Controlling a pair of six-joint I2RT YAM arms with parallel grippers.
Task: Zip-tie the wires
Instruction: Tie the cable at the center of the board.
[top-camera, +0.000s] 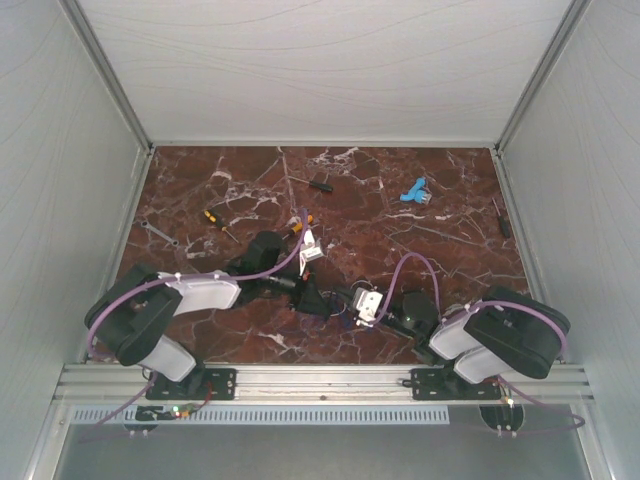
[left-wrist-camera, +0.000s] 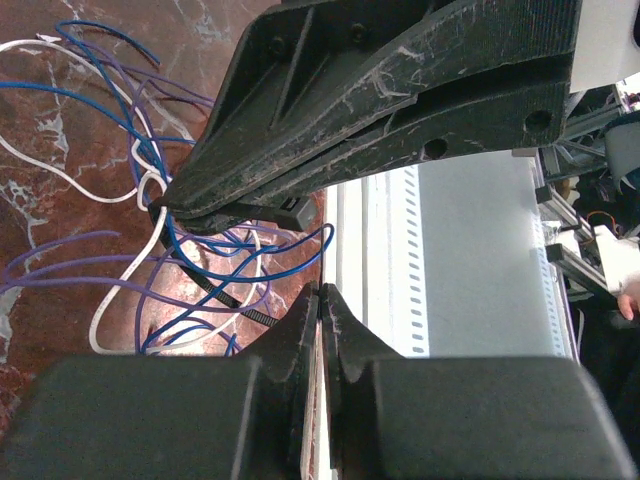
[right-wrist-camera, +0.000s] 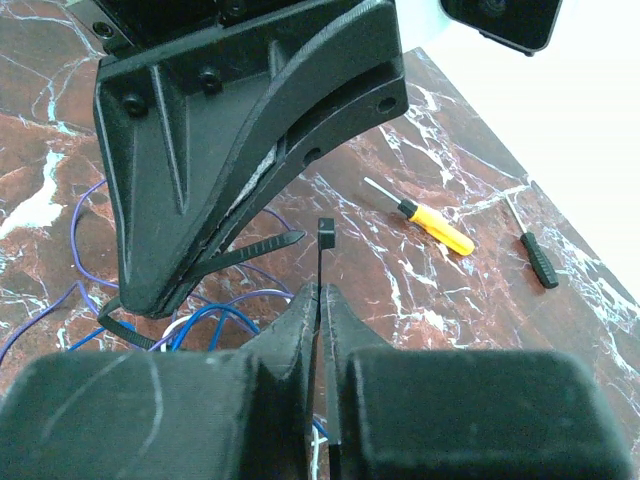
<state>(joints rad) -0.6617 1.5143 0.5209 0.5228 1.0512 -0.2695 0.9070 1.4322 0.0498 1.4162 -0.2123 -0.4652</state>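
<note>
The wires (left-wrist-camera: 145, 155), thin blue, purple and white loops, lie on the marble table under both grippers, and also show in the right wrist view (right-wrist-camera: 215, 316). A black zip tie (left-wrist-camera: 240, 305) runs beneath them. My right gripper (right-wrist-camera: 322, 288) is shut on the zip tie's strap, and the square head (right-wrist-camera: 325, 230) sticks up just past its tips. My left gripper (left-wrist-camera: 322, 290) is shut; the right wrist view shows the zip tie's tail (right-wrist-camera: 262, 248) poking out of its closed fingers. From above, the left gripper (top-camera: 318, 300) and right gripper (top-camera: 342, 300) meet tip to tip at the table's centre front.
A yellow-handled screwdriver (right-wrist-camera: 435, 225) and a black-handled one (right-wrist-camera: 540, 260) lie beyond the grippers. More small tools (top-camera: 215, 220) and a blue clip (top-camera: 415, 192) sit farther back. The metal rail (top-camera: 320, 380) borders the near edge, and white walls enclose the table.
</note>
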